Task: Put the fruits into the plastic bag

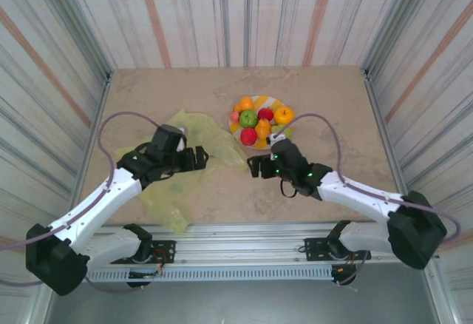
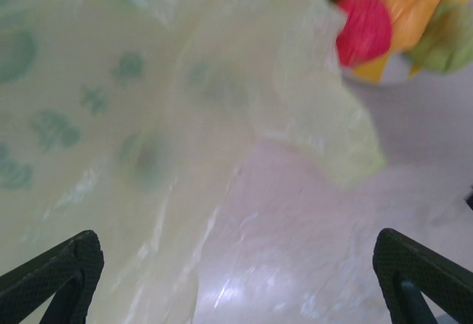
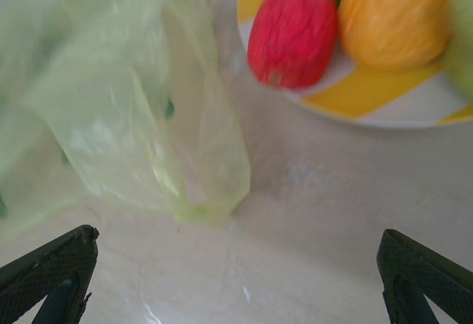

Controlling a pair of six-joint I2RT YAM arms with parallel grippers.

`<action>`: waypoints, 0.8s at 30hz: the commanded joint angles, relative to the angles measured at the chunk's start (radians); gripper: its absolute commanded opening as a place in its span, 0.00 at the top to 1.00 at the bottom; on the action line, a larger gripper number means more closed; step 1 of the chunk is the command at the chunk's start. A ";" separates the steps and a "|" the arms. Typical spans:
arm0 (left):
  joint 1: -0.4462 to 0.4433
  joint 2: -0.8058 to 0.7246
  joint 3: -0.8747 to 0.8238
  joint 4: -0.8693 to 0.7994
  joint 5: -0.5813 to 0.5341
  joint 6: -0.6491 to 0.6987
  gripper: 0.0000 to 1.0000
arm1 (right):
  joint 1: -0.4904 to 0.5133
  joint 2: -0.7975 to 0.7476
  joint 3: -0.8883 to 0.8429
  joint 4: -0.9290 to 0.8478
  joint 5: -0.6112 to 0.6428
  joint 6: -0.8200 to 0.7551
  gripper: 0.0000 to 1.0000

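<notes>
Film of a large, crinkly, translucent yellow-green plastic bag (image 1: 213, 137) was seen spread over the left half of the beige stone-patterned table (image 1: 332, 161), reaching from mid-table back toward the near edge. The left gripper (image 1: 198, 158) was held well above the bag's middle, its jaws spread wide and nothing held between them. In the left wrist view the bag (image 2: 148, 117) was seen filling the space ahead of the left gripper (image 2: 236, 257), with bare table showing under its right-hand fold.

The bag's right corner was left between the two grippers. The right gripper (image 1: 259, 167) was found just short of the bag's right edge, likewise wide open and empty. In its wrist view the right gripper (image 3: 236, 261) was seen above bare table, with the bag's corner (image 3: 140, 117) ahead to the left.

The fruits (image 1: 260, 120), glossy orange, red, green and yellow-green pieces, were piled on a round yellow-and-white striped plate (image 1: 258, 99) beyond the right gripper, just beside the bag's far right fold. A red fruit (image 3: 293, 35) was seen nearest the bag. Ample clear table was left to the right of the plate, bounded by striped walls.
</notes>
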 commanded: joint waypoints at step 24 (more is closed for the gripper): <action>-0.156 0.133 -0.119 0.046 -0.396 0.052 0.14 | 0.051 0.475 0.247 0.210 -0.054 -0.085 0.80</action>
